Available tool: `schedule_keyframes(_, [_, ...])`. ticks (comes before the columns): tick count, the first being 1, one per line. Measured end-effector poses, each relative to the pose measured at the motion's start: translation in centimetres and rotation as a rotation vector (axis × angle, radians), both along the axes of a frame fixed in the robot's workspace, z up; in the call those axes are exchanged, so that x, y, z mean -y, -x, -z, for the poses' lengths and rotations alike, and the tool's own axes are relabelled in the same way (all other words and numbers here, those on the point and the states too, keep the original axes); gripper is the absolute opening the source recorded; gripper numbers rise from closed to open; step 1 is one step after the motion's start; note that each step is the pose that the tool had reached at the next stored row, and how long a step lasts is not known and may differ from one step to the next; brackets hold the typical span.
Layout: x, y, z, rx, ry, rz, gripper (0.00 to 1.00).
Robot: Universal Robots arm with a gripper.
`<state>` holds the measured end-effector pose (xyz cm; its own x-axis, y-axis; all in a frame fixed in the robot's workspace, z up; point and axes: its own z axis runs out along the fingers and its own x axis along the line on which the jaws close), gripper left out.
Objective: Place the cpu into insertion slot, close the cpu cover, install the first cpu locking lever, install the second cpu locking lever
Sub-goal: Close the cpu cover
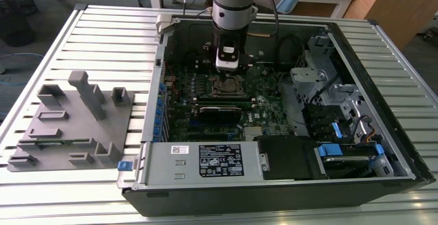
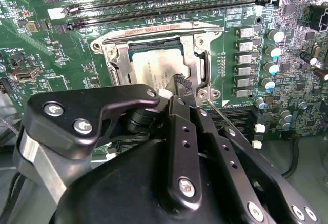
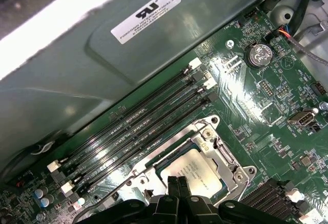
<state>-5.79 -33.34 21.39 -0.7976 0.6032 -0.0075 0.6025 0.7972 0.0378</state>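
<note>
Chip [image 2: 156, 66] sits in the socket [image 2: 97, 45], cover [image 2: 198, 55] apparently down over it, my hand [image 3: 177, 179] closed together at its edge; the thin lever [image 2: 225, 119] looks not yet latched.

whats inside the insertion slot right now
The cpu lies in the insertion slot, silver top showing. The gripper covers part of it; whatever lies under the chip cannot be seen.
</note>
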Motion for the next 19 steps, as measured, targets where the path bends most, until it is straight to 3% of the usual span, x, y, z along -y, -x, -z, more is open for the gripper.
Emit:
schedule_keyframes(8, [0.0, 0.0, 0.0, 0.0, 0.0, -0.023, 0.11])
schedule_keyframes(14, [0.0, 0.0, 0.0, 0.0007, 0.0, -0.091, 0.11])
schedule_keyframes(19, [0.01, 0.0, 0.06, 0.0014, 0.0001, -0.176, 0.11])
